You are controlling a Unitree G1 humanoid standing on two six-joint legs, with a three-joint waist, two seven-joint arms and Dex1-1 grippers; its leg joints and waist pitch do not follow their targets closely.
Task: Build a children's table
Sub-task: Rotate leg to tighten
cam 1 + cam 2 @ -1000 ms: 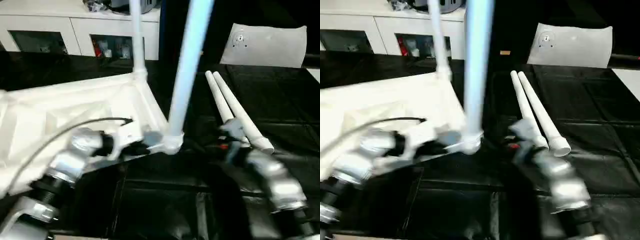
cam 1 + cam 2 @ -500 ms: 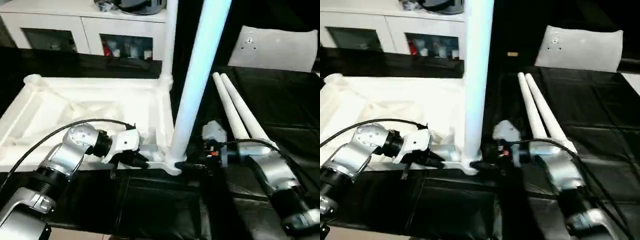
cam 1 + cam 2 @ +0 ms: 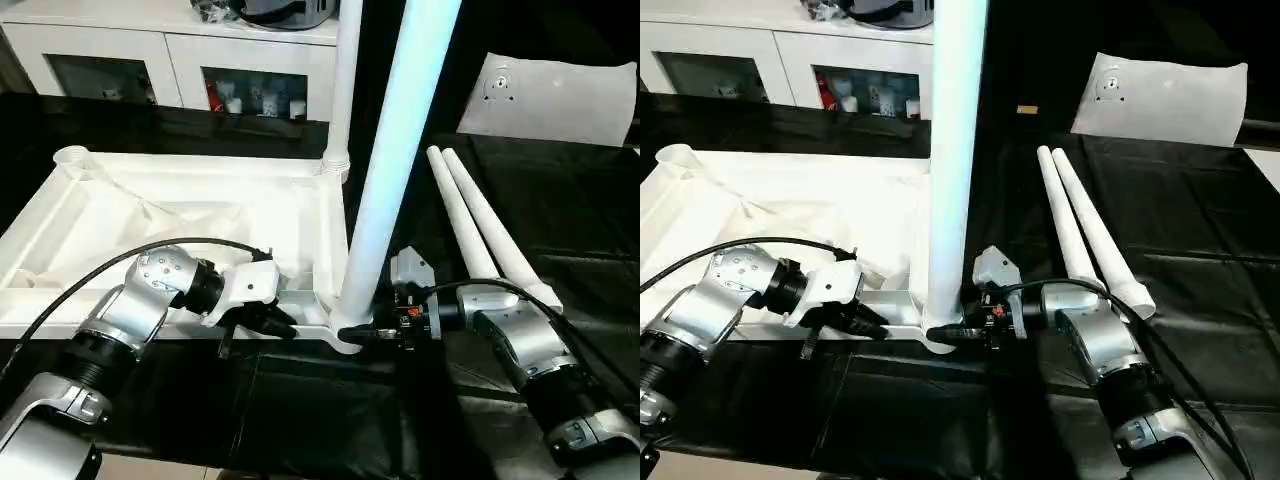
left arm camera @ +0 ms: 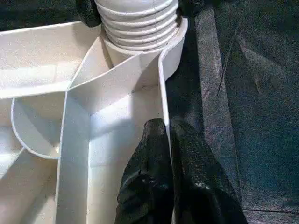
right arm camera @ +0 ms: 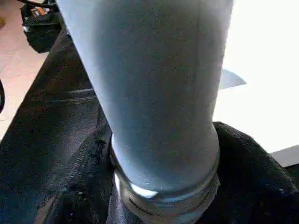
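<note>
The right end effector (image 3: 958, 331) has closed in around the near upright leg's (image 3: 952, 150) base; the left end effector (image 4: 168, 140) stays pinched on the tabletop's rim (image 4: 163, 88).

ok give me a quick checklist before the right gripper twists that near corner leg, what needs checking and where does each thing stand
1. Left gripper pinching the table top by its near edge wall: ok.
2. Near leg upright in its corner socket: ok.
3. Near leg screwed fully home: cannot tell; threads show above the socket.
4. Right gripper closed around the leg's base: ok.
5. Far leg standing in its socket: ok.
6. Two spare legs lying apart from the right arm: not ok, it lies right beside them.
</note>
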